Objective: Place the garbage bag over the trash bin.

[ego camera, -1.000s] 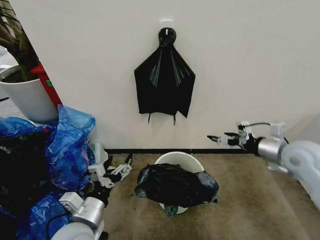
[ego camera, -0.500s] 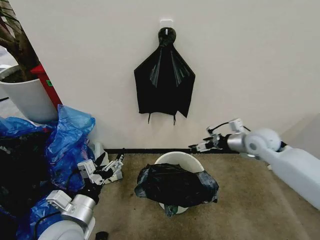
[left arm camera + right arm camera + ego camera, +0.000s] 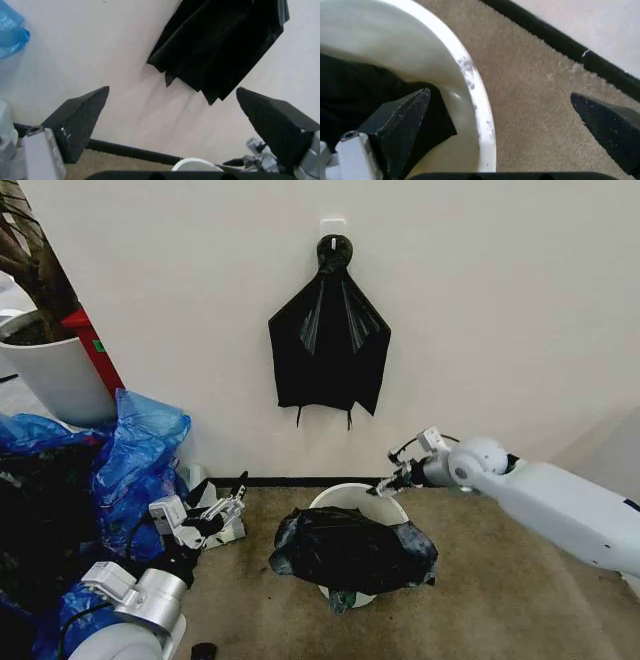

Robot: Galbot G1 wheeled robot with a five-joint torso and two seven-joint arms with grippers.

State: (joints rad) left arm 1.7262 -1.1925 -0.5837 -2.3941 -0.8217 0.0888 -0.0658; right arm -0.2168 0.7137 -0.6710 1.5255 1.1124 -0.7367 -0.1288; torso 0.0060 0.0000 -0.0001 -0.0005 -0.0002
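Note:
The cream-white trash bin [image 3: 352, 493] stands on the carpet by the wall. The crumpled glossy black garbage bag [image 3: 352, 550] lies across its near side and leaves the far rim bare. My right gripper [image 3: 388, 483] is open just above the bin's far right rim. In the right wrist view its fingers [image 3: 400, 123] straddle the rim [image 3: 472, 90], with the black bag [image 3: 355, 90] inside the bin. My left gripper [image 3: 236, 495] is open, high and to the left of the bin, apart from it and pointing toward the wall [image 3: 175, 112].
A fan-shaped black plastic bundle [image 3: 328, 350] hangs on the wall above the bin. Blue plastic bags [image 3: 135, 460] pile up at the left beside a large white plant pot [image 3: 55, 375]. A black baseboard [image 3: 290, 481] runs along the wall. Bare carpet [image 3: 500, 590] lies to the right.
My right arm swung left and down from the right side until its gripper reached the bin's far rim. The left gripper drew back slightly to the left.

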